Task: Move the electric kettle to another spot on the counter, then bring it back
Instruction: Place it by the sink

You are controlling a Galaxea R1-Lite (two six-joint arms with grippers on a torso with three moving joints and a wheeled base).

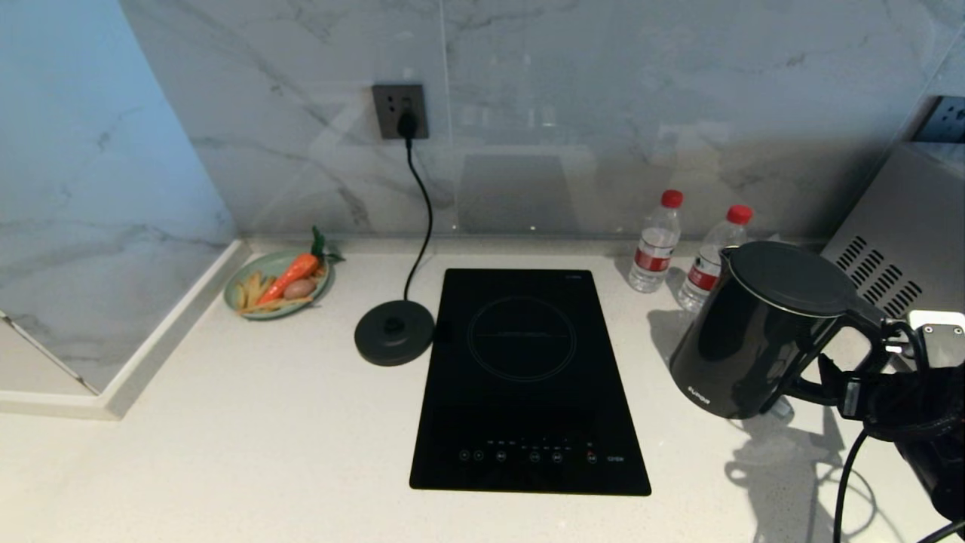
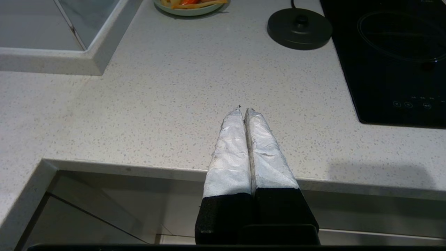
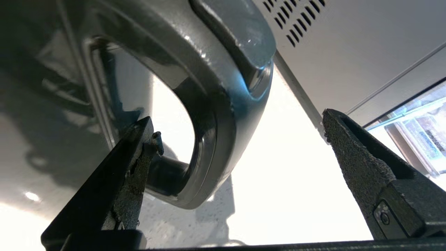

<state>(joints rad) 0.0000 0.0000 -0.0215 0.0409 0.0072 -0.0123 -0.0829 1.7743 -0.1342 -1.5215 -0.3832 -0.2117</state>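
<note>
The electric kettle (image 1: 754,332) is standing on the counter (image 1: 264,422) at about three o'clock from the cooktop (image 1: 528,377), off its round power base (image 1: 394,332), which is sitting at nine o'clock of the cooktop. Two water bottles (image 1: 654,243) are standing just behind it, at its eleven o'clock.

The right gripper (image 3: 237,136) is sitting at the kettle's handle (image 3: 223,115), jaws spread wide and released, one finger reaching through the loop and the other outside it, gripping nothing.

The left gripper (image 2: 244,115) is hanging idle over the front edge of the counter, jaws pressed together on nothing.

The kettle's glossy body is likely slippery and it may be heavy if filled, so the stiff loop handle looks like the sound place to clamp, high up near the lid for balance.
</note>
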